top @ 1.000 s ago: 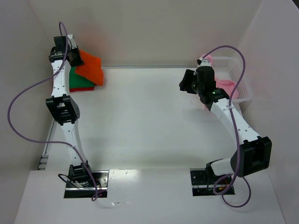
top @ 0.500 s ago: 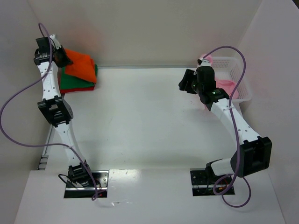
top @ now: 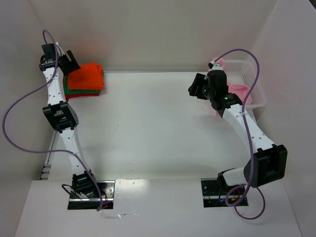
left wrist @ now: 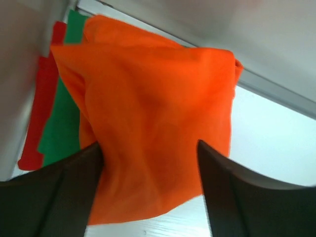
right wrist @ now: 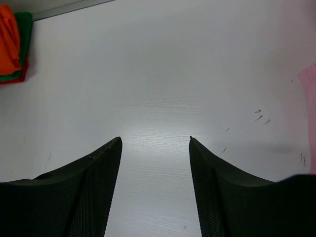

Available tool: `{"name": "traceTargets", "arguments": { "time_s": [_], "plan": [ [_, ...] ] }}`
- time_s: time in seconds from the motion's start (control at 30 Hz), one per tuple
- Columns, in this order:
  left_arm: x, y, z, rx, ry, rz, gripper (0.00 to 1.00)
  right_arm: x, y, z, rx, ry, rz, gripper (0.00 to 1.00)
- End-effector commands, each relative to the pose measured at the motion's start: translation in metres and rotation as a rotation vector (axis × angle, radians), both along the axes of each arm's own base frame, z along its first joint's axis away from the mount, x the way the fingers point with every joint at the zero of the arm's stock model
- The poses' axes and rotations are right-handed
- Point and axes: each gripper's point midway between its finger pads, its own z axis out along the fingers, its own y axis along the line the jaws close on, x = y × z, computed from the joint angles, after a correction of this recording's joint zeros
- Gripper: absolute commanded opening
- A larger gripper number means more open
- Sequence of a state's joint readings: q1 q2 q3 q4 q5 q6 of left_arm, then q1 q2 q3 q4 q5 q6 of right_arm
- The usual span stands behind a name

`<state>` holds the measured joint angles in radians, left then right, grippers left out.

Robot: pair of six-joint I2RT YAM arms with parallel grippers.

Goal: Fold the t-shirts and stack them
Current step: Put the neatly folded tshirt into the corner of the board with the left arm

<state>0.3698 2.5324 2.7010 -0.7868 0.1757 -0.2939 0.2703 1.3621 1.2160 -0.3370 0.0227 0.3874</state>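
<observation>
The rumpled orange tee topped the green tee and red tee at ten o'clock. The left gripper gaped wide, seemingly gripping nothing; the right gripper stood open, empty.

Folded orange tee atop green tee, red tee, far-left corner; pink tee crumpled far right.

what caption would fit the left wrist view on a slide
Left hand open above the orange t-shirt, which tops a stack with the green t-shirt and red t-shirt beneath.
</observation>
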Motion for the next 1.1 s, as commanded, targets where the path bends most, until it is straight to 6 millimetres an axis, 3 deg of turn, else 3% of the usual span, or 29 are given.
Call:
{"name": "traceTargets", "arguments": {
  "time_s": [0.0, 0.03, 0.1, 0.13, 0.17, 0.2, 0.33, 0.47, 0.57, 0.6, 0.63, 0.67, 0.7, 0.73, 0.77, 0.8, 0.87, 0.9, 0.93, 0.97, 1.0, 1.03, 1.07],
  "plan": [
    [0.006, 0.014, 0.03, 0.046, -0.075, 0.063, 0.85, 0.002, 0.002, 0.001, 0.024, -0.014, 0.003, 0.62],
    [0.005, 0.017, 0.027, 0.053, -0.064, 0.076, 0.95, 0.002, 0.002, 0.001, 0.024, -0.014, 0.003, 0.62],
    [0.005, 0.019, 0.043, 0.07, -0.094, 0.086, 0.99, 0.002, 0.004, -0.002, 0.028, -0.013, 0.012, 0.62],
    [0.004, 0.02, 0.054, 0.077, -0.113, 0.102, 0.99, 0.002, 0.004, -0.002, 0.036, -0.011, 0.007, 0.62],
    [0.003, 0.02, 0.052, 0.074, -0.104, 0.102, 0.99, 0.002, 0.004, -0.002, 0.036, -0.011, 0.007, 0.62],
    [0.0, 0.019, 0.071, 0.084, -0.136, 0.103, 0.99, 0.002, 0.004, -0.002, 0.036, -0.011, 0.007, 0.62],
    [-0.009, 0.017, 0.099, 0.094, -0.172, 0.118, 0.99, -0.002, 0.005, -0.001, 0.05, -0.015, 0.012, 0.62],
    [-0.016, 0.004, 0.093, 0.044, -0.143, 0.077, 0.99, -0.008, 0.006, 0.001, 0.065, -0.019, 0.015, 0.62],
    [-0.017, -0.011, 0.063, -0.026, -0.098, 0.024, 0.97, -0.009, 0.006, 0.008, 0.071, -0.041, 0.016, 0.62],
    [-0.017, -0.014, 0.069, -0.033, -0.124, 0.017, 0.96, -0.008, 0.005, 0.006, 0.064, -0.044, 0.02, 0.62],
    [-0.021, -0.021, 0.039, -0.056, -0.064, 0.01, 0.94, -0.009, 0.005, 0.007, 0.066, -0.055, 0.02, 0.62],
    [-0.021, -0.031, 0.032, -0.053, -0.054, 0.0, 0.94, -0.008, 0.006, 0.01, 0.07, -0.067, 0.02, 0.62],
    [-0.019, -0.034, 0.046, -0.018, -0.106, -0.005, 0.94, -0.007, 0.006, 0.007, 0.07, -0.068, 0.02, 0.62],
    [-0.02, -0.036, 0.042, -0.003, -0.11, 0.004, 0.9, -0.004, 0.007, 0.013, 0.077, -0.093, 0.021, 0.64],
    [-0.029, -0.037, 0.01, -0.018, -0.058, 0.023, 0.85, -0.004, 0.006, 0.01, 0.069, -0.097, 0.025, 0.64],
    [-0.022, -0.042, 0.026, 0.006, -0.136, 0.025, 0.79, -0.003, 0.007, 0.012, 0.071, -0.106, 0.025, 0.64],
    [-0.022, -0.04, 0.016, 0.001, -0.156, 0.088, 0.63, 0.001, 0.011, 0.018, 0.069, -0.13, 0.056, 0.64],
    [-0.015, -0.042, 0.02, 0.01, -0.204, 0.102, 0.49, 0.001, 0.014, 0.014, 0.073, -0.118, 0.071, 0.64],
    [-0.017, -0.049, 0.001, 0.0, -0.183, 0.113, 0.47, 0.003, 0.017, 0.021, 0.074, -0.14, 0.087, 0.64],
    [-0.015, -0.05, -0.002, 0.002, -0.191, 0.143, 0.42, 0.005, 0.019, 0.019, 0.07, -0.142, 0.1, 0.64],
    [-0.011, -0.053, 0.004, 0.019, -0.228, 0.148, 0.36, 0.005, 0.019, 0.019, 0.07, -0.142, 0.1, 0.64],
    [-0.007, -0.065, 0.003, 0.019, -0.238, 0.153, 0.21, 0.004, 0.02, 0.019, 0.074, -0.141, 0.109, 0.64],
    [-0.005, -0.07, 0.007, 0.032, -0.255, 0.157, 0.16, 0.004, 0.02, 0.017, 0.074, -0.142, 0.109, 0.64]
  ]
}}
